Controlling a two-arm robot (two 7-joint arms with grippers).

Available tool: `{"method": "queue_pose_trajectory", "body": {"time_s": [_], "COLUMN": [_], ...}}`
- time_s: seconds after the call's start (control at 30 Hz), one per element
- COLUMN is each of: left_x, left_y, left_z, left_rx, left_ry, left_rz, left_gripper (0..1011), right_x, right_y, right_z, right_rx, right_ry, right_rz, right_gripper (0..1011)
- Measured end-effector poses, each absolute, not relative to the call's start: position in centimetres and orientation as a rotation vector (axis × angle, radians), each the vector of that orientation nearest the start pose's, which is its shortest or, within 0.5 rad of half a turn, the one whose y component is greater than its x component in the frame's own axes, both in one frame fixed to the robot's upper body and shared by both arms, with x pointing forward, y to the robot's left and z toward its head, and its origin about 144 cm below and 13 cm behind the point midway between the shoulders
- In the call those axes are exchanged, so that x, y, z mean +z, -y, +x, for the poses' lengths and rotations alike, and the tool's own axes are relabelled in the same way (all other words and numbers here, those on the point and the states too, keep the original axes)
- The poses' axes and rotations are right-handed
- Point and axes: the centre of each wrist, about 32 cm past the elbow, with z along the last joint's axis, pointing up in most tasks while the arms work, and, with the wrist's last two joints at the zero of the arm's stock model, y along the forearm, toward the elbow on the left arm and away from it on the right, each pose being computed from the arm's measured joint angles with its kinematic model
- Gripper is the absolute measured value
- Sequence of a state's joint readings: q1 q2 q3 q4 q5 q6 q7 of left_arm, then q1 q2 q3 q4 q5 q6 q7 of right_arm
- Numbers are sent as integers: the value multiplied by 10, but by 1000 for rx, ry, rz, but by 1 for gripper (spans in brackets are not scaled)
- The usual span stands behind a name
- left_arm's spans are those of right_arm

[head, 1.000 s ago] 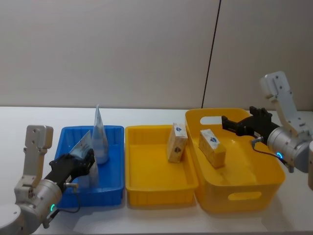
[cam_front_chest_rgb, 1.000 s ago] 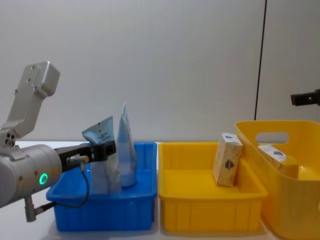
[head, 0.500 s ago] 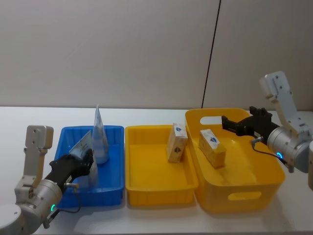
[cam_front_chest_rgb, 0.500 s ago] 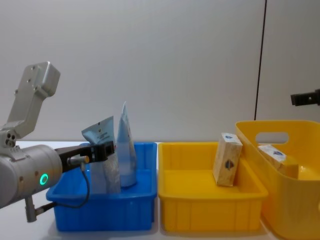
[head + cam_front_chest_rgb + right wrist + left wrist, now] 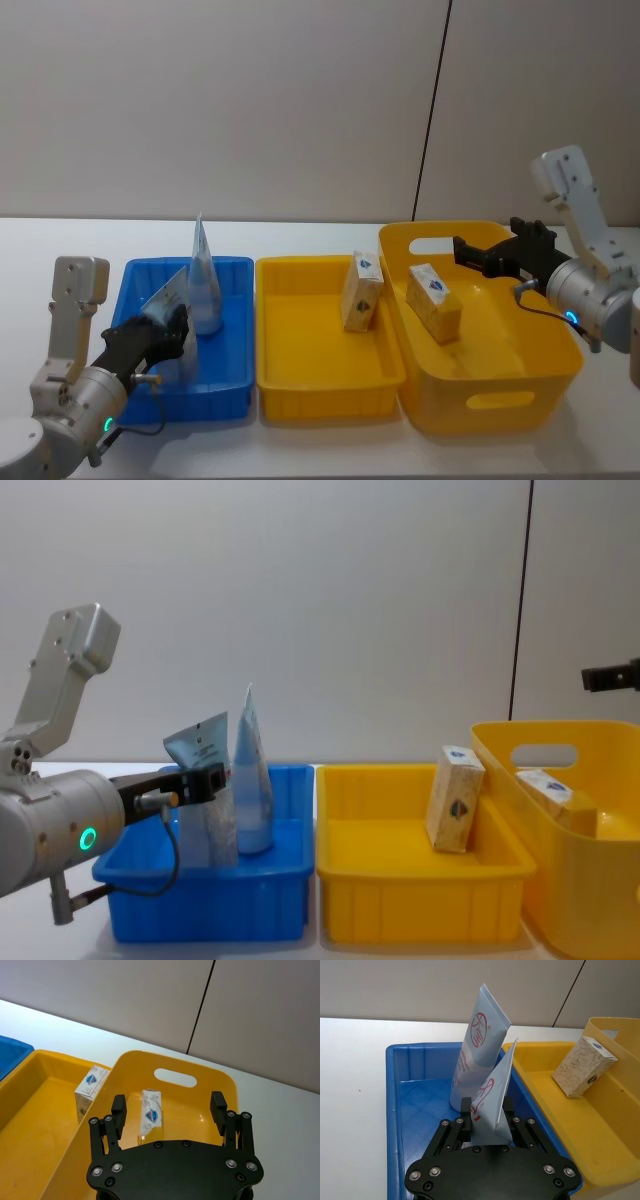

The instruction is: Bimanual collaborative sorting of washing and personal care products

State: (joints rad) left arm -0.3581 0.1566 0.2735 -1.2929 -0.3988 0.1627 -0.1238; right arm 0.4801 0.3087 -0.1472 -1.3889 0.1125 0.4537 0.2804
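Left end effector (image 5: pixel 487 1110) clamps a pouch (image 5: pixel 492 1092) standing in the blue tray (image 5: pixel 395 1085) at eight o'clock — likely sorting it beside the tube (image 5: pixel 476 1045); right end effector (image 5: pixel 168 1104), spread wide, hovers over a carton (image 5: pixel 150 1110) in the yellow basket (image 5: pixel 205 1085) at three o'clock.

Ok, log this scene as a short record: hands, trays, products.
left hand: shut on pouch, in blue tray
right hand: open, over yellow basket
tube: upright in blue tray, beside pouch
tray carton: standing in yellow tray, basket side
basket carton: tilted inside yellow basket
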Motion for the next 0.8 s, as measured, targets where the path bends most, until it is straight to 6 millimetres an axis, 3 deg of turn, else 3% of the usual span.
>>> {"method": "queue_pose_trajectory", "body": {"time_s": [0.8], "left_x": [1192], "left_y": [-208], "left_z": [552], "left_rx": [1189], "left_ry": [-173], "left_rz": [22], "left_gripper": [252], "right_x": [1270], "right_y": [292], "right_z": [577], "right_rx": [-1280], "right_ry": [-5], "right_rz": [-318], "right_gripper": [1002]}}
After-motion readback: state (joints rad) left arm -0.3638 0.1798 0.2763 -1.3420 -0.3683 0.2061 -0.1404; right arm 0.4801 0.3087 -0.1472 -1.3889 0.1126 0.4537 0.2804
